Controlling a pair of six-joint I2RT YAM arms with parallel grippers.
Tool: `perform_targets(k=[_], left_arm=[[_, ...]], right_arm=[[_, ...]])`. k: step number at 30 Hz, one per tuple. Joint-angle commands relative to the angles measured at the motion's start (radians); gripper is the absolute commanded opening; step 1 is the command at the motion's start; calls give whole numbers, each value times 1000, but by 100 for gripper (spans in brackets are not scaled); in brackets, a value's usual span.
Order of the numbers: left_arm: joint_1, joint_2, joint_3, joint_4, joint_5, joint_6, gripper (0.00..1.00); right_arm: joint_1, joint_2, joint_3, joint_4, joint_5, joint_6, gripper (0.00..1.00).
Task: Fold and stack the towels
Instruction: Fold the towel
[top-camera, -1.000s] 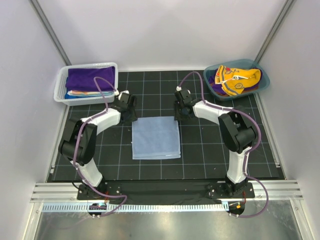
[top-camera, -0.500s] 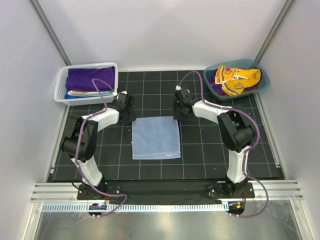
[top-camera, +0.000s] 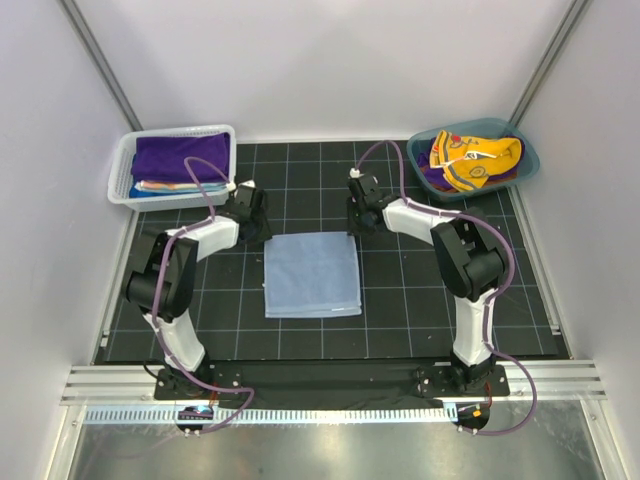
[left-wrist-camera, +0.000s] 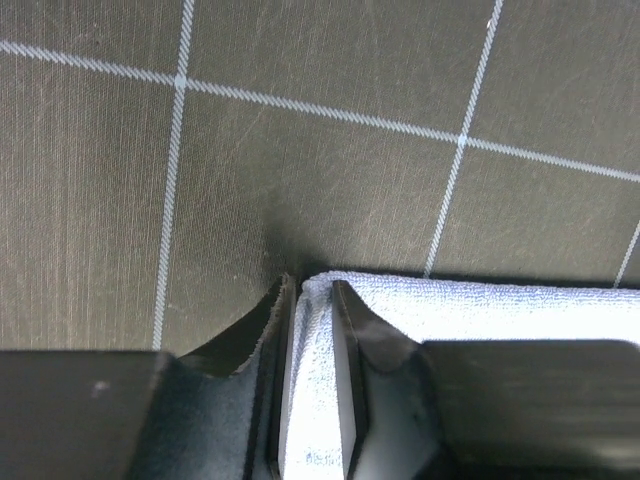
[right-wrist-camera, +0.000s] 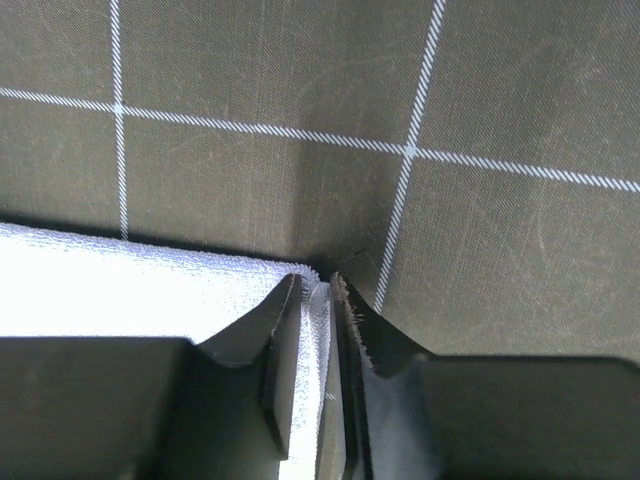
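Your left gripper (left-wrist-camera: 312, 290) and right gripper (right-wrist-camera: 318, 285) are each clamped on a far corner of the pale blue towel (top-camera: 312, 274). It is a soft terry rectangle lying flat mid-surface (top-camera: 400, 320), on dark woven cloth gridded with white lines. Only the wrist views show the pinched looped nap. Only overhead do you see a purple towel (top-camera: 175, 157) in the white mesh basket (top-camera: 120, 172) and a yellow-orange towel (top-camera: 482, 158) in the teal tub (top-camera: 529, 160).
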Motion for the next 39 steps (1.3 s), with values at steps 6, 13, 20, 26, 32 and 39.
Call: perform_targets(k=[6,13,20,26,32,39], left_arm=[[16,33,5,70,32,19,9],[23,-16,23,135,46,-9,0],[26,-95,31,158,71,-29,0],[26,-193,-27,202,92,-35,0],[26,-269,-124,214,118,-44,0],[26,-388,-266,250,167,-75,0]], right_arm=[[-4,40,28,-7,-1,-19,15],[-10,0,59,2,37,-40,9],[-15,-114,44,49,77,-59,8],[-16,-232,-68,120,69,-47,8],[-10,-321,-206,195,3,-14,8],[36,-439,-366,249,-5,15,8]])
